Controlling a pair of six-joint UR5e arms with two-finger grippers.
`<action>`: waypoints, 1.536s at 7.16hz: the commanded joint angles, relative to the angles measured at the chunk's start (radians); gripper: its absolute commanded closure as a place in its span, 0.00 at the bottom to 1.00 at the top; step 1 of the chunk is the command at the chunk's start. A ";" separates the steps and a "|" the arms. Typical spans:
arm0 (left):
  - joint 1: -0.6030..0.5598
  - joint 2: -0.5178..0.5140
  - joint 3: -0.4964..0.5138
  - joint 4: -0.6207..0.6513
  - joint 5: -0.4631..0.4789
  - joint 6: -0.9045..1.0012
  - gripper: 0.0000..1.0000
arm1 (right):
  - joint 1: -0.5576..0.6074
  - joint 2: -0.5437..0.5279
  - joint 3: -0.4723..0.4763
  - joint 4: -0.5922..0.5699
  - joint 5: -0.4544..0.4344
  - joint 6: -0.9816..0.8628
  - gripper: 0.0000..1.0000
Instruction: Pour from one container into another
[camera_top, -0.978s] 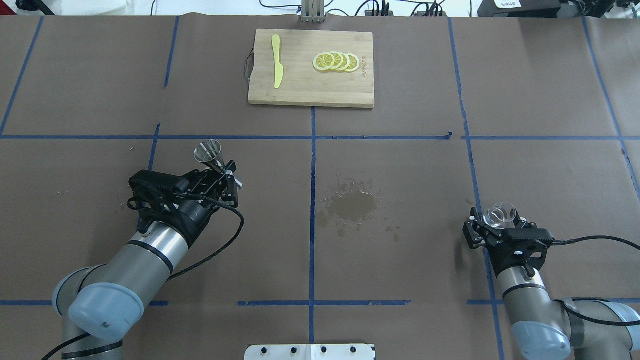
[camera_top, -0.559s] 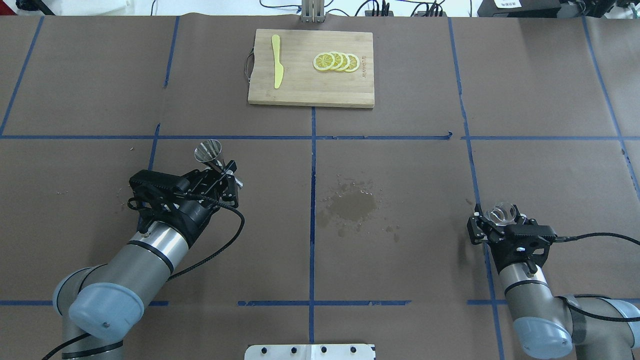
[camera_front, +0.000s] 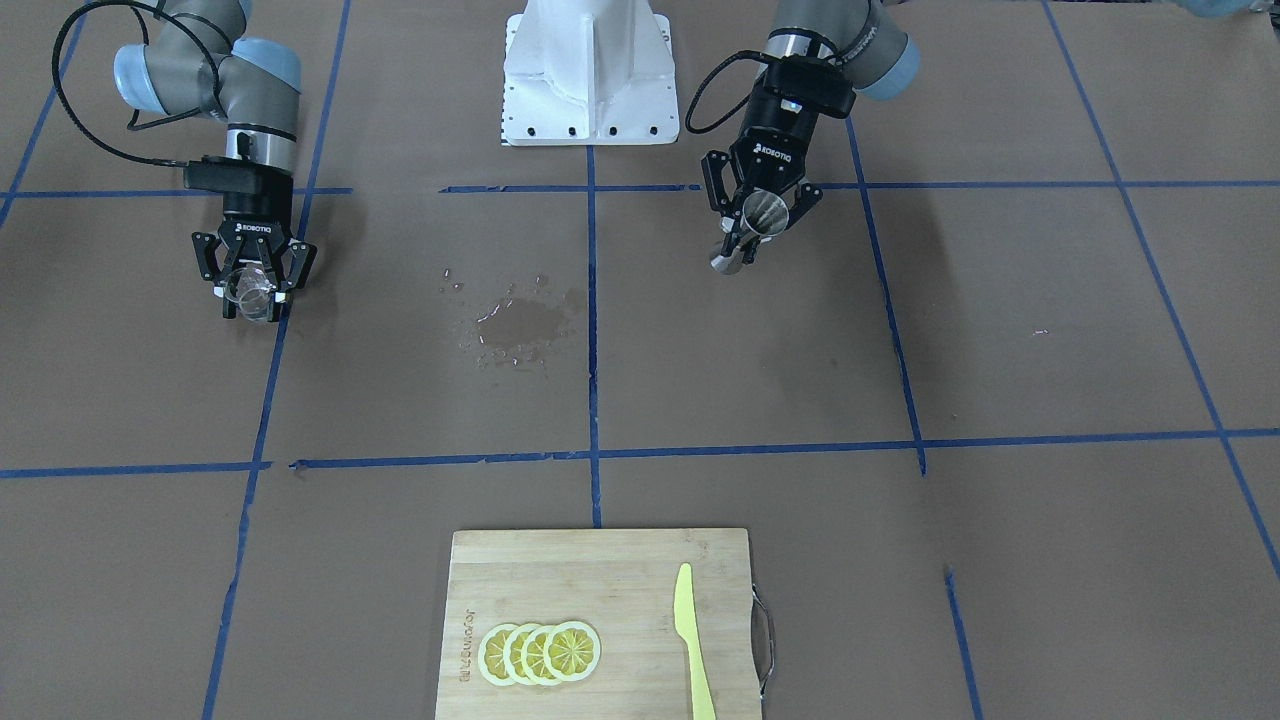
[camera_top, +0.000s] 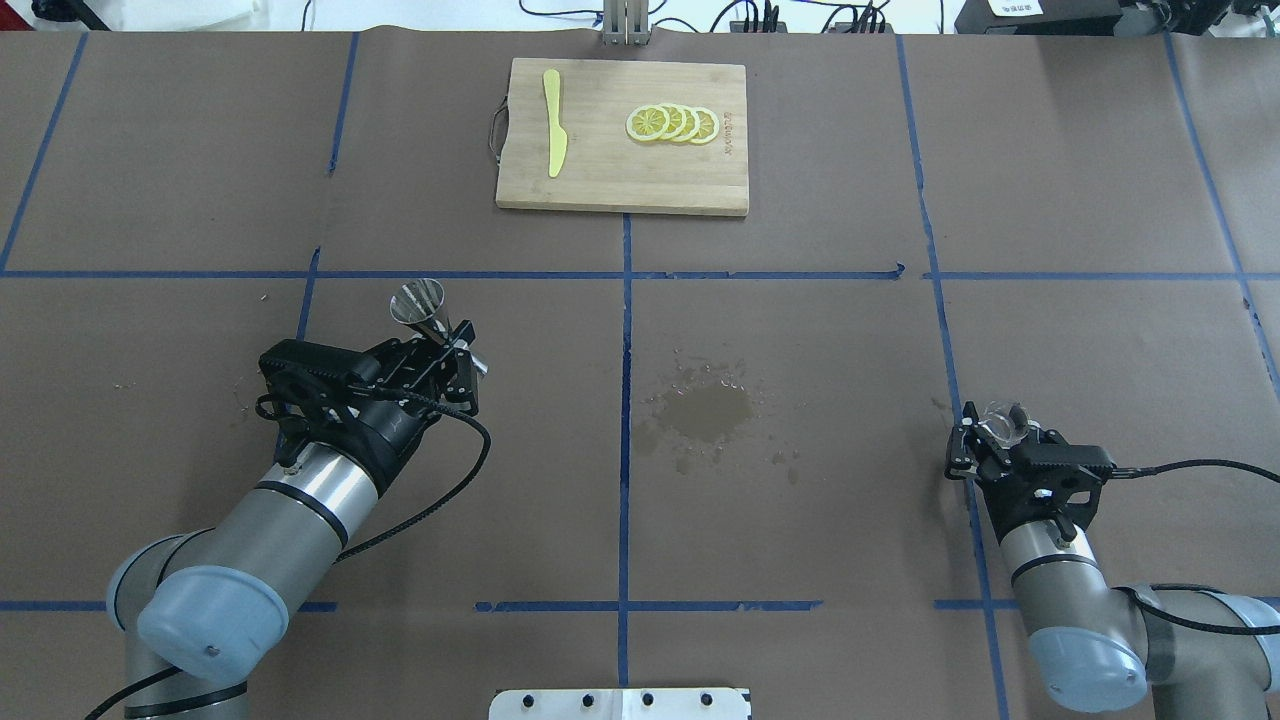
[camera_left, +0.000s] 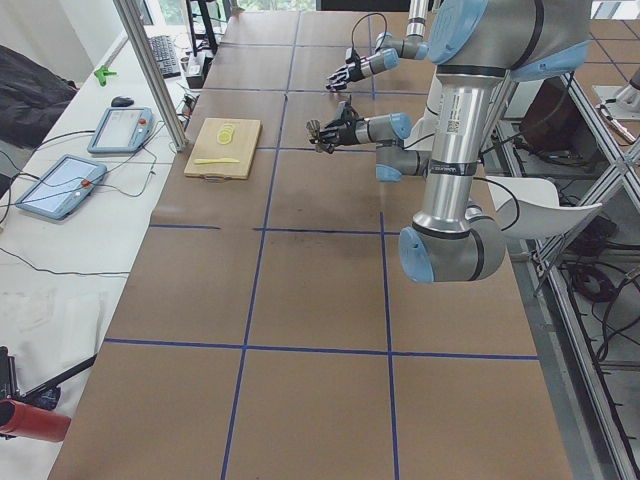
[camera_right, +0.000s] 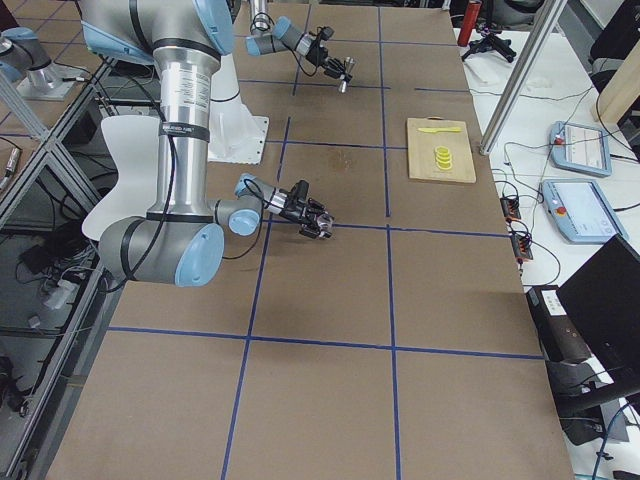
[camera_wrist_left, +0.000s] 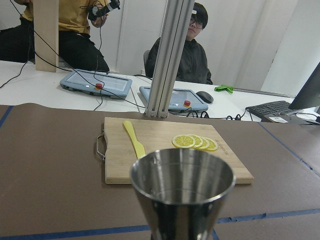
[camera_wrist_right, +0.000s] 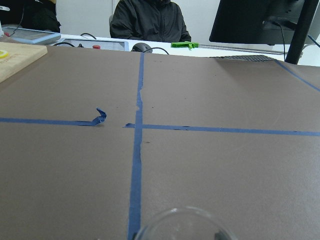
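While your left gripper (camera_front: 757, 228) clamped the steel jigger (camera_wrist_left: 182, 192) toward the desk's (camera_top: 820, 520) robot-side edge, your right gripper (camera_front: 256, 288) clenched the glass cup (camera_top: 1003, 422) nearer the right edge.

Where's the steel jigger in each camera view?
Front-facing: jigger upper right of centre, in the left pincer.
Overhead: jigger left of centre.
Exterior left: jigger top centre, small.
Exterior right: jigger at top, far arm.
Left wrist: jigger bottom centre.
Right wrist: not in it.
Shared landmark: the cutting board.
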 joint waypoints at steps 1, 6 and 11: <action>0.001 -0.002 -0.009 0.000 0.000 0.000 1.00 | 0.023 -0.014 0.063 0.025 0.038 -0.030 1.00; 0.007 -0.004 -0.007 -0.002 0.000 0.002 1.00 | 0.069 -0.002 0.232 0.102 0.066 -0.477 1.00; 0.099 -0.079 0.084 -0.063 -0.068 0.038 1.00 | 0.111 0.220 0.265 0.091 0.129 -0.909 1.00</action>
